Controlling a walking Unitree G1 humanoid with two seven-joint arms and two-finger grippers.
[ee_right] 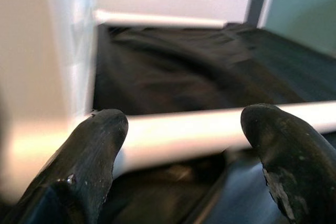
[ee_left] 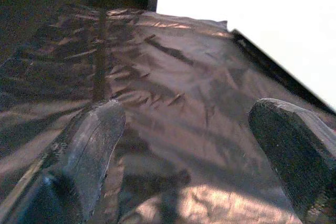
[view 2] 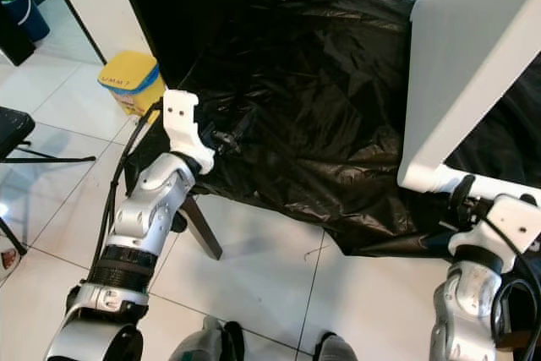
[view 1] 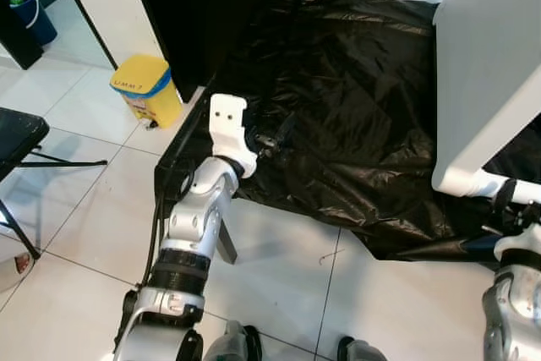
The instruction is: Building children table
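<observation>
**Taking hold of the white leg at the near right corner**

Standing tilted on the right of the scene: the white table top [view 2: 473, 57], raised on its edge above the black plastic sheet [view 2: 321, 116]. At its near lower corner, a round white leg [ee_right: 210, 129] running off to the right, low over the sheet. Right gripper [ee_right: 181, 145] placed just at this leg, fingers [ee_right: 94, 150] spread apart with the tube lying across the gap between them, not yet clamped.

For a good grip: better to bring the gripper a little more forward, so that the tube sits deep between the pads, and only then to close. Probably wise to grasp close to the corner joint, where the leg meets the top, because a hold far along the tube could twist it. Closing slowly advised; the smooth round surface may slip.

Left gripper [ee_left: 184, 145] far to the left, low over the sheet, fingers wide apart and holding nothing. Free to steady the top if needed.

Further left, on the tiled floor [view 1: 93, 209], a yellow bin [view 1: 145, 86].
</observation>
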